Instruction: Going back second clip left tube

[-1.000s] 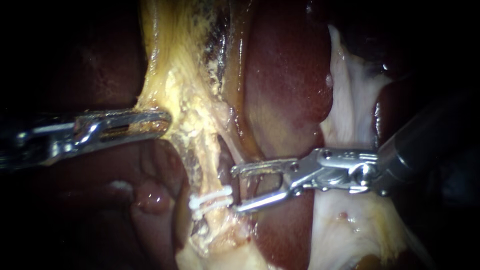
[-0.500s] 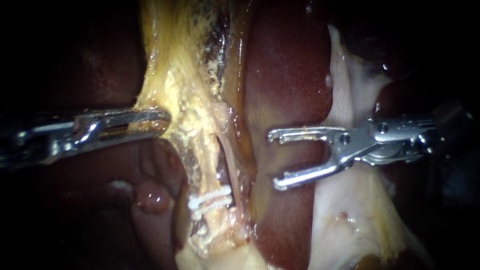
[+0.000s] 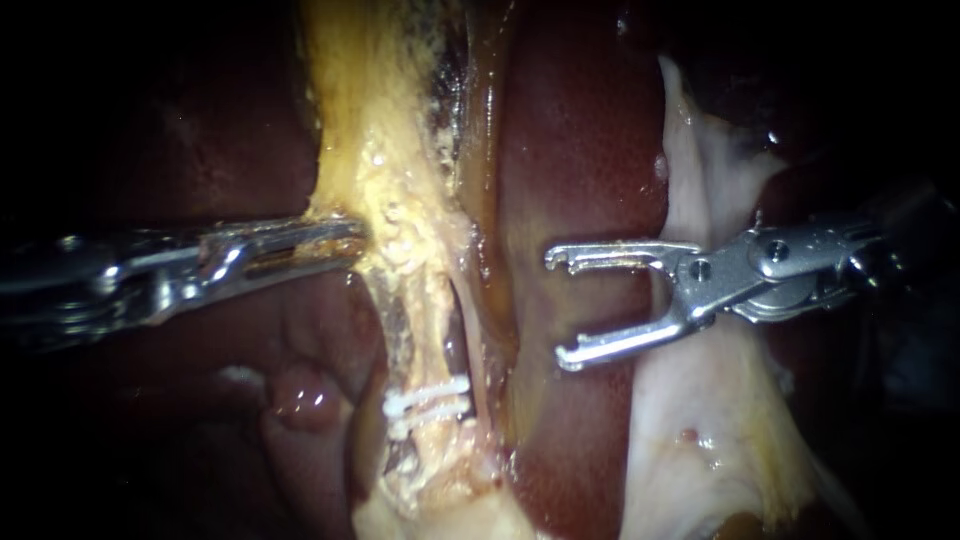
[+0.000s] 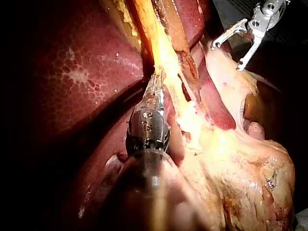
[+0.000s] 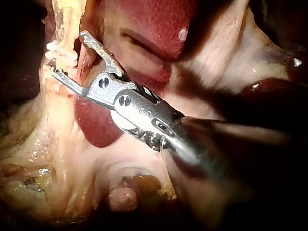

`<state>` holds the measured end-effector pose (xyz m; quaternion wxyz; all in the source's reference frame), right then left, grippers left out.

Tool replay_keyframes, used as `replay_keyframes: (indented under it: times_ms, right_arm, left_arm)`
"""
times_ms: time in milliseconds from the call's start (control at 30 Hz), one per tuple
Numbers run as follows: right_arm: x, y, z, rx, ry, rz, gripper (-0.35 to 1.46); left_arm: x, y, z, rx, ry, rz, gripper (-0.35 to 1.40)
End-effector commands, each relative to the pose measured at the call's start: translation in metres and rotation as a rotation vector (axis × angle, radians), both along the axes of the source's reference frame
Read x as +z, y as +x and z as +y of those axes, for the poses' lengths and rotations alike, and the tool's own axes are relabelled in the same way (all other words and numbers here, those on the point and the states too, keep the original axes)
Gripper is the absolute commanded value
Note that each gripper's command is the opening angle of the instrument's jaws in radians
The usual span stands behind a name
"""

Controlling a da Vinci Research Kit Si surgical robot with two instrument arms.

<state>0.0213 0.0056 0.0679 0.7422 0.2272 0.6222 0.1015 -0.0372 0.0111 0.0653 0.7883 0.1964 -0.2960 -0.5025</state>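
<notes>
Where the yellow tissue (image 3: 375, 130) narrows toward the lower part of the endoscope view, item: left tube (image 3: 422, 320), a thin pale strand beside the liver (image 3: 580, 150), with a dark slit along its right side.
Fitting: white clip (image 3: 428, 400) across the tube low down, showing as two bars; whether one clip or two, cannot tell.
Handling, as judged: tube soft, wet, slippery, easily torn or crushed; clip small and stiff, liable to shift if knocked.
Hold: not on the tube itself; by the yellow tissue above it, kept taut.
State, left instrument (image 3: 335, 235): clamped on the edge of that tissue, above the clip.
State, right instrument (image 3: 556, 308): spread wide, empty, over the liver, apart from tube and clip, level with the bare stretch above the clip.
</notes>
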Motion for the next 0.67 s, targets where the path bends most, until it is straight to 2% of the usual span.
replay_keyframes:
  times_ms: [33, 200, 667]
  right_arm:
    - [0.0000, 0.0000, 0.0000, 0.000, 0.001, 0.000, 0.60]
    - [-0.0001, -0.0001, 0.0000, 0.000, 0.001, -0.001, 0.60]
    - [-0.0002, -0.0002, 0.0000, 0.003, 0.002, 0.002, 0.60]
  left_arm:
    - [0.0003, -0.0004, -0.0002, 0.010, 0.007, 0.000, -0.35]
    - [0.0007, -0.0012, -0.0004, 0.015, 0.011, -0.003, -0.35]
    - [0.0006, -0.0012, -0.0003, 0.012, 0.016, -0.004, -0.35]
